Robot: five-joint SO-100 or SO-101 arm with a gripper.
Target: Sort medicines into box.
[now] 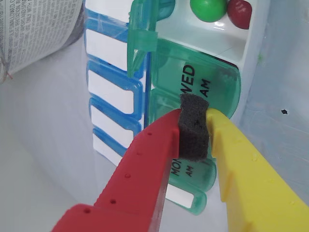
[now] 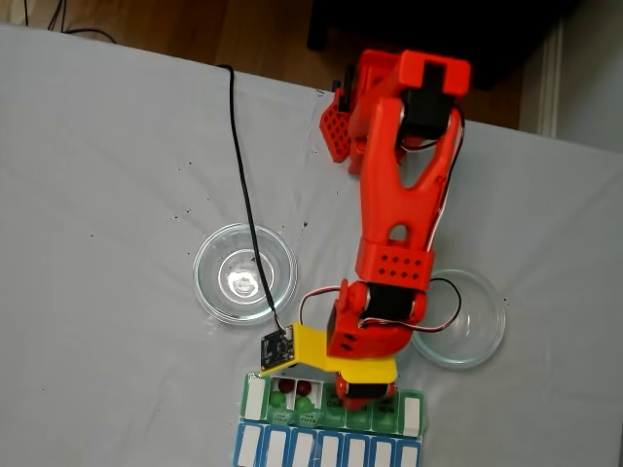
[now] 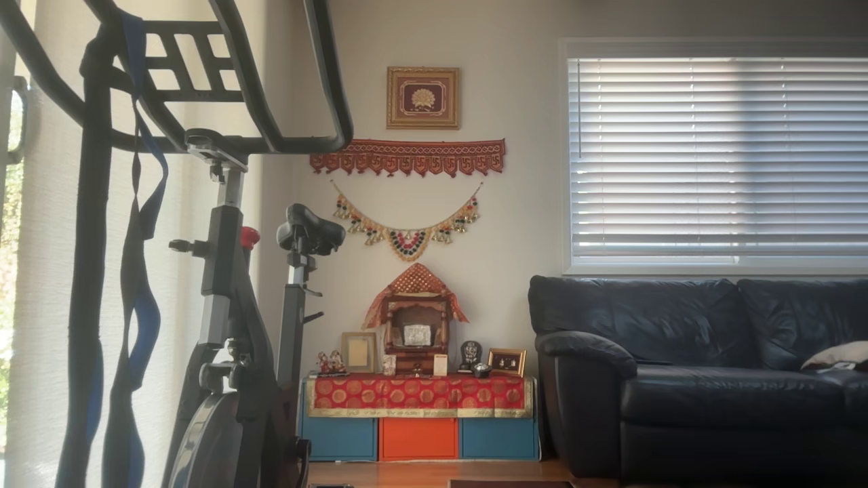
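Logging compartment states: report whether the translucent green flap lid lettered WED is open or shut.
Shut. In the wrist view the translucent green WED lid lies flat over its compartment, while the neighbouring lid stands raised above a green ball and a dark red ball.

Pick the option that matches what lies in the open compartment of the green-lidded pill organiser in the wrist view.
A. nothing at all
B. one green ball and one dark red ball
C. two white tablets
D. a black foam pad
B: in the wrist view the open compartment of the pill organiser holds a green ball with a dark red ball beside it.
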